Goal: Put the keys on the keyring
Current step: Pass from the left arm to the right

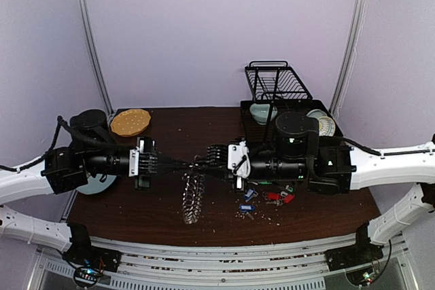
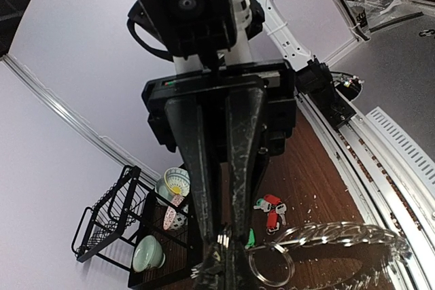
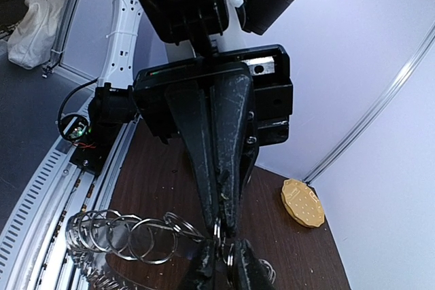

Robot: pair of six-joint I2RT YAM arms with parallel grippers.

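1. Top external view: the left gripper (image 1: 189,166) and right gripper (image 1: 202,159) meet tip to tip above the middle of the table (image 1: 170,127). The keyring (image 1: 193,198) hangs between them, its chain drooping toward the near edge.
2. Left wrist view: the left gripper is clenched on one ring at the chain's end. This likely holds the ring steady and off the table so it can be worked.
3. Right wrist view: the right gripper looks pinched on a ring just beside that one, though how firmly is hard to tell. Two holds this close would suit prying a split ring apart.
4. The keys (image 1: 274,197) lie loose on the table, just right of the keyring and under the right arm. I see none on the chain, and they sit near enough for a short reach.
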